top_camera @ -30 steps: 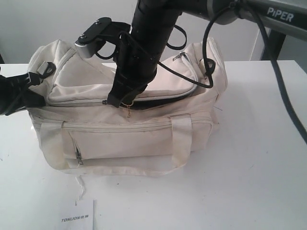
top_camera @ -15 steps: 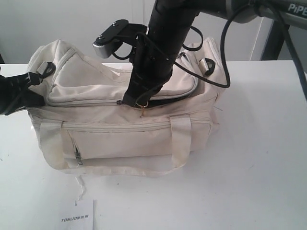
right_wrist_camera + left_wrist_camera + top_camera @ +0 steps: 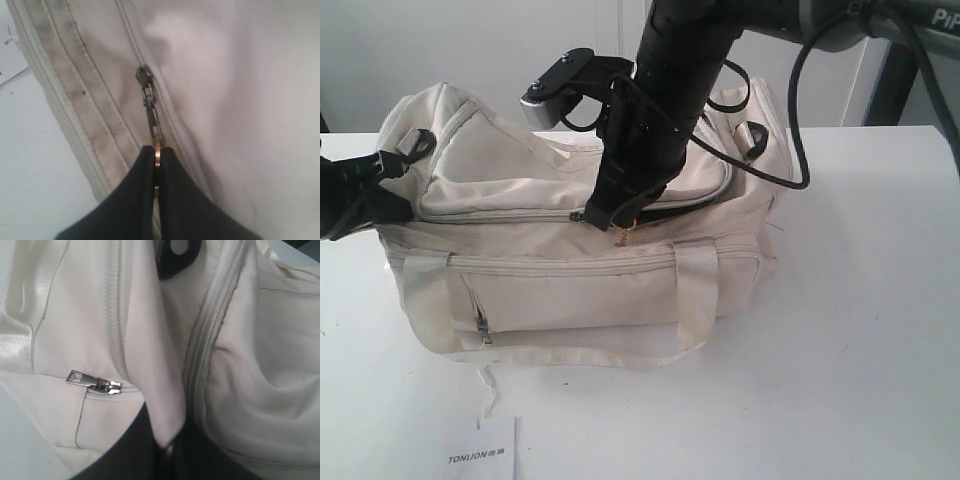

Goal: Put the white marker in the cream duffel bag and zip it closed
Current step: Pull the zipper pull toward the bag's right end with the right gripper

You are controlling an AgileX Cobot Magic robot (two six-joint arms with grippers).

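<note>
White tabletop point(image 3: 860, 330) before a pale wall. Nearest the viewer, in front of the bag's left half and apart from it, lies a white paper card printed "TONLION" point(image 3: 485, 455). Behind it the large, soft cream fabric duffel bag point(image 3: 570, 290) rests upright on the table with its long side facing forward.

The bag's front face carries a zipped pocket with a small metal pull point(image 3: 485, 330) near the bag's left end. Pale webbing handles point(image 3: 696, 290) hang down the same face. Above them runs the curved top zipper point(image 3: 500, 214). It is closed from the bag's left end to about its middle, and a narrow dark gap shows from there toward the bag's right end.

At the bag's middle, the black right gripper point(image 3: 620, 215) meets this zipper. In the right wrist view its dark fingers point(image 3: 135, 200) are pressed together on the brass-coloured zipper pull tab point(image 3: 152, 125), which hangs from the slider point(image 3: 145, 76).

At the bag's left end, beside a black end ring point(image 3: 417, 143), sits the left gripper point(image 3: 167, 450). Its dark fingers point(image 3: 125, 455) pinch a fold of the cream fabric. A second black ring point(image 3: 757, 135) sits on the bag's right end. The white marker shows in none of the views.
</note>
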